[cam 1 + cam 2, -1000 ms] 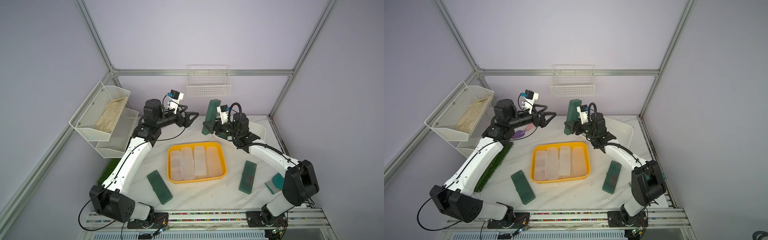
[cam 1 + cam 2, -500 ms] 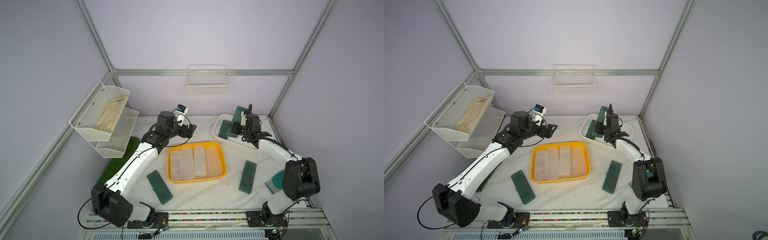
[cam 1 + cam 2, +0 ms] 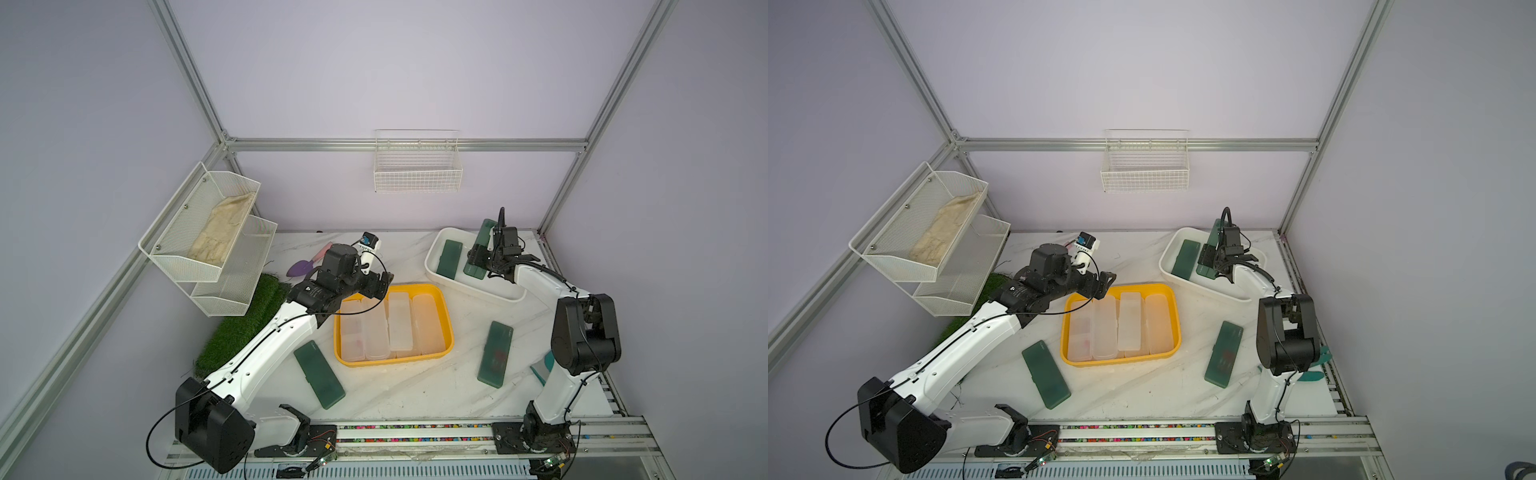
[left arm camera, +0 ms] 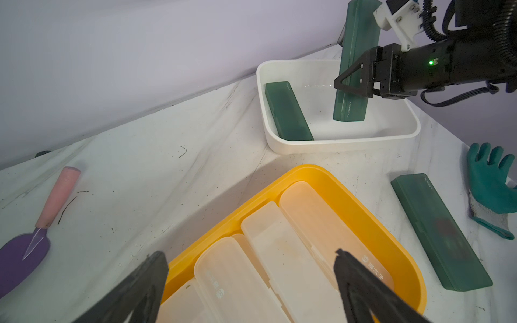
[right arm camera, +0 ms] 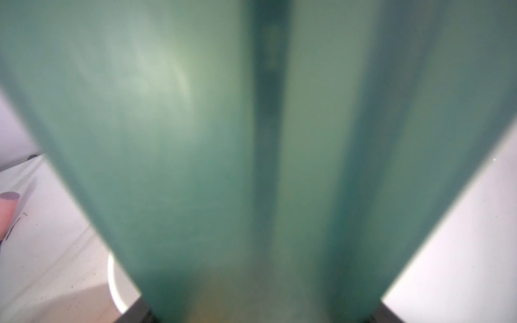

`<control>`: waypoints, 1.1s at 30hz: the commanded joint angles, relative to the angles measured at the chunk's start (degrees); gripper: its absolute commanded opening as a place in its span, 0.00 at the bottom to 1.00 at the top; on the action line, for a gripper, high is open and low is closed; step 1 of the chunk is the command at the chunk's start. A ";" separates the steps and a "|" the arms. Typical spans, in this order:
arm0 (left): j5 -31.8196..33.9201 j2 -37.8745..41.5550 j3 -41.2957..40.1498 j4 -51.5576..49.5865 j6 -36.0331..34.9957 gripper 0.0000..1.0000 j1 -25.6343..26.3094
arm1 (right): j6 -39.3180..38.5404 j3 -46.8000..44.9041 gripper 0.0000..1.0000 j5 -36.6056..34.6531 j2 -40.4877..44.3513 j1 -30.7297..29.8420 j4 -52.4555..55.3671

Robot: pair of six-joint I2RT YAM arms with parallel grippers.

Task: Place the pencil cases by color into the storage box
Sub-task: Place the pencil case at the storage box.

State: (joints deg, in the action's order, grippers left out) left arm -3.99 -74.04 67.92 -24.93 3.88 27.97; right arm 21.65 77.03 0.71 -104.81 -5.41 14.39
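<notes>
Clamping green pencil case (image 4: 349,109) upright inside white box (image 4: 335,141), right jaws; left jaws apart above yellow tray (image 4: 307,172) rim.

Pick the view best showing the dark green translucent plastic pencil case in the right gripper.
Left wrist: the pencil case stands nearly upright in the right gripper, lower end in the white plastic tub. Both top views show it small, partly hidden; right wrist, green blur.

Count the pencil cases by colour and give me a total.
Frosted white cases: 5, all in the yellow tray.
Dark green cases: 4, two on the table, one lying in the white bin, one gripped there by the right end effector.
Total: 9
</notes>
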 commanded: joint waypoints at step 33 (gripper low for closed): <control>-3.04 3.07 -4.08 2.82 0.76 0.94 0.70 | -1.79 25.67 0.60 3.01 -23.82 1.34 20.75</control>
State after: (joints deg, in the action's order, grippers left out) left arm -5.80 -72.55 65.69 -24.45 3.92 28.53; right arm 20.29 100.95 2.48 -126.45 -4.25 32.10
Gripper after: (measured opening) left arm 0.937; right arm 0.720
